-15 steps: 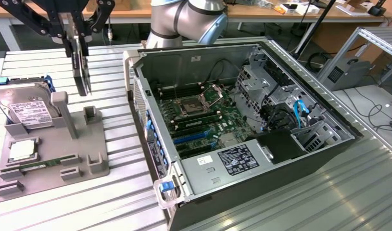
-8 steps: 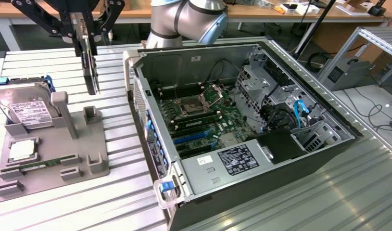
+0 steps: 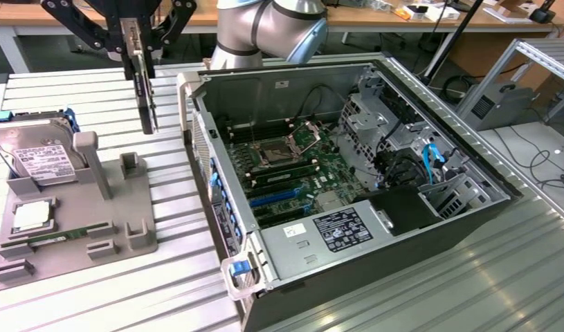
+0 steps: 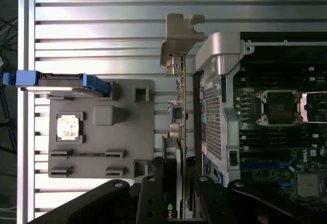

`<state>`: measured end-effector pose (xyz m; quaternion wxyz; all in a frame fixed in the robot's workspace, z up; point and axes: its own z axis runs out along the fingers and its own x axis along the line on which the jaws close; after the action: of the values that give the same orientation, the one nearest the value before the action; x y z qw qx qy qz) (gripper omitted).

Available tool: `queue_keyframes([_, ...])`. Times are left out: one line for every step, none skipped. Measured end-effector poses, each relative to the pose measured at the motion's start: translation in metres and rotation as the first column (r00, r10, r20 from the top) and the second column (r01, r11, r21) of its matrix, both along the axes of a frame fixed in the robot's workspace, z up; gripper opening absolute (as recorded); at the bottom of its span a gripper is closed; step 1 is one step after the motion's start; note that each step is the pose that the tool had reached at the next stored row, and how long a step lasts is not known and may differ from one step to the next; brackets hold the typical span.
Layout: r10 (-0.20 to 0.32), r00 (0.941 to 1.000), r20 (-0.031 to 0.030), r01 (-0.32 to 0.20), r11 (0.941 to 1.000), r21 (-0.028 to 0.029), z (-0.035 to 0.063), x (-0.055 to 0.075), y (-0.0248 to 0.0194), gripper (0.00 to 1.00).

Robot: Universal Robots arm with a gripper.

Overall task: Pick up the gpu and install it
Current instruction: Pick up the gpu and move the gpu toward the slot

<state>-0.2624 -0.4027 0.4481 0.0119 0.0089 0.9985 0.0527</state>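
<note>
One half of the job looks done: the thin, dark, flat gpu (image 3: 149,90) (image 4: 182,106) with its silvery metal end bracket is off the desk and in the grip of the black fingers (image 4: 150,196), which are closed part-way against its two faces near one end. It hangs on edge in the air, between the grey moulded plastic holder (image 3: 124,207) and the perforated side wall of the open black-and-silver computer case (image 3: 207,138), touching neither. Installing is not yet done, since the card is outside the case and clear of the green motherboard (image 3: 291,166). The silver-grey jointed arm (image 3: 263,28) reaches over from behind the case, above the ribbed metal desk (image 3: 448,277), fingers pointing straight down
</note>
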Motion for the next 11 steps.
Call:
queue_keyframes([0.0,1.0,0.0,0.0,1.0,0.0,0.0,0.001,0.0,0.27])
queue_keyframes([0.0,1.0,0.0,0.0,1.0,0.0,0.0,0.003,0.0,0.27])
queue_keyframes([0.0,1.0,0.0,0.0,1.0,-0.0001,0.0,0.005,0.0,0.27])
queue_keyframes([0.0,1.0,0.0,0.0,1.0,0.0,0.0,0.007,0.0,0.27])
queue_keyframes([0.0,1.0,-0.0001,0.0,1.0,-0.0001,0.0,0.01,0.0,0.27])
queue_keyframes([0.0,1.0,0.0001,0.0,1.0,0.0,0.0,0.012,0.0,0.27])
queue_keyframes([0.0,1.0,0.0,0.0,1.0,-0.0001,0.0,0.015,0.0,0.27])
queue_keyframes([0.0,1.0,0.0,0.0,1.0,0.0,0.0,0.017,0.0,0.27])
queue_keyframes([0.0,1.0,0.0,0.0,1.0,0.0,0.0,0.021,0.0,0.27])
queue_keyframes([0.0,1.0,0.0,0.0,1.0,0.0,0.0,0.023,0.0,0.27])
queue_keyframes([0.0,1.0,0.0,0.0,1.0,0.0,0.0,0.026,0.0,0.27])
